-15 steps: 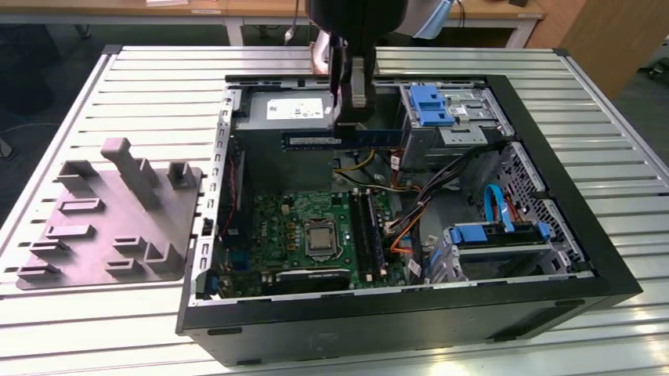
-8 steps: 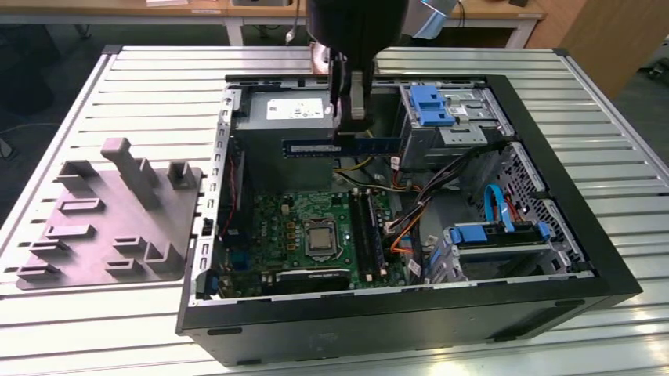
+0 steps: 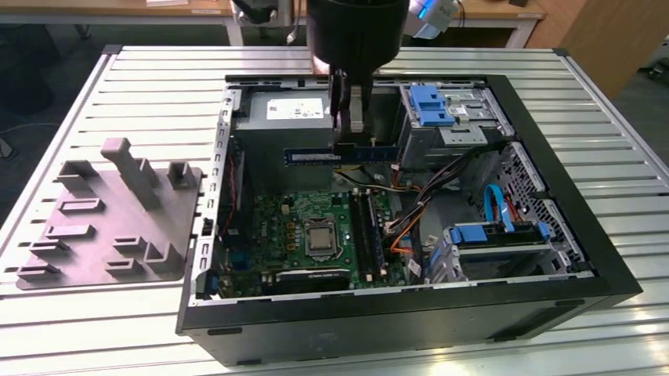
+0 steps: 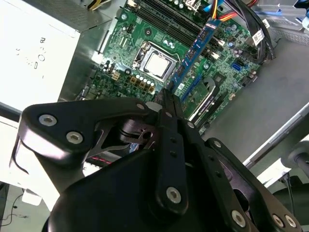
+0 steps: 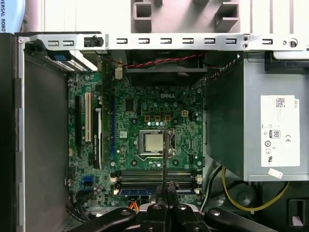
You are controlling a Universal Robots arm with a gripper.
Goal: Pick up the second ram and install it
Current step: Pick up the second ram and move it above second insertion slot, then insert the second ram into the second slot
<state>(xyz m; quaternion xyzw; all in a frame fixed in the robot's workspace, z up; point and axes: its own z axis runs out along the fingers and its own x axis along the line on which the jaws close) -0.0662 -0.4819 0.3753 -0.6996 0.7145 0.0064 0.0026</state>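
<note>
The second ram (image 3: 342, 156), a narrow blue-green stick with a white label, hangs level in the air inside the open computer case, over the motherboard, beside the grey power supply. My gripper (image 3: 350, 139) comes down from above and is shut on the stick's middle. In the second wrist view the stick (image 4: 194, 52) juts out from the gripper (image 4: 166, 99) above the green motherboard (image 4: 140, 43). In the first wrist view it shows edge-on as a thin dark line (image 5: 164, 154) over the processor socket (image 5: 150, 143), crosswise to the long memory slots (image 5: 159, 176).
The black case (image 3: 418, 313) lies open on a slatted metal table. Inside are the power supply (image 3: 293, 113), a blue drive bracket (image 3: 431, 106), orange and blue cables (image 3: 500, 205) and a second drive bay (image 3: 491, 235). A grey fixture plate (image 3: 105, 223) sits at the exterior view's left.
</note>
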